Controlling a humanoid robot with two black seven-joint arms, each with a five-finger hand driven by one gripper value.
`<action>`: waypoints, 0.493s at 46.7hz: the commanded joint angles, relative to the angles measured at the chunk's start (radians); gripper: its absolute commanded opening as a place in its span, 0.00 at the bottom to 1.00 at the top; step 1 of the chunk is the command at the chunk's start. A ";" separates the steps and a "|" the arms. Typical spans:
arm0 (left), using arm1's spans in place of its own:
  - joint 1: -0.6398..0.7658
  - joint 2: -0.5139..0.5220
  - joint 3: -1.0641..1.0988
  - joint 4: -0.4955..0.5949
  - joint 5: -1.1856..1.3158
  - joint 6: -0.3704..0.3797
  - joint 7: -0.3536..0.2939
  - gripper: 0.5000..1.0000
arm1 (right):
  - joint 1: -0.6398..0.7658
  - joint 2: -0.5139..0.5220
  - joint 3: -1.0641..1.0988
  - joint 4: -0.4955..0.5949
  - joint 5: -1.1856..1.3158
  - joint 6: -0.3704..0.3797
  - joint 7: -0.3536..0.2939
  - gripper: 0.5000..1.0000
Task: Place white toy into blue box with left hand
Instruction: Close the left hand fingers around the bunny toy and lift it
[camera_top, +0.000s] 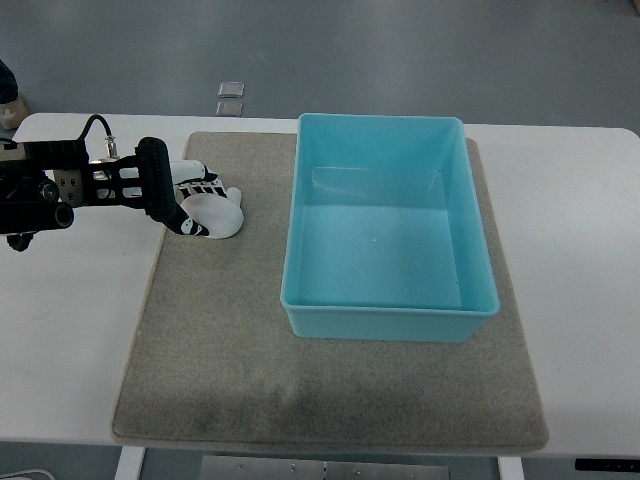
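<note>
My left arm comes in from the left edge, and its white-and-black hand is low over the left part of the grey mat. A white rounded shape sits at the hand, and I cannot tell it apart from a white toy; no toy shows anywhere else. The blue box stands open and empty on the right half of the mat, about a hand's width to the right of the hand. The right arm is out of view.
The mat lies on a white table. Two small grey squares lie on the floor beyond the table's far edge. A person's shoe shows at the far left edge.
</note>
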 joint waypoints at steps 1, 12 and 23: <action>0.004 -0.001 -0.003 0.003 0.000 0.000 -0.001 0.00 | 0.000 0.000 0.000 0.000 0.001 0.000 0.000 0.87; -0.007 0.006 -0.023 0.003 -0.018 0.000 -0.006 0.00 | 0.000 0.000 0.000 0.000 0.001 0.000 0.000 0.87; -0.014 0.051 -0.216 0.029 -0.018 -0.016 -0.006 0.00 | 0.000 0.000 0.000 0.000 -0.001 0.000 -0.001 0.87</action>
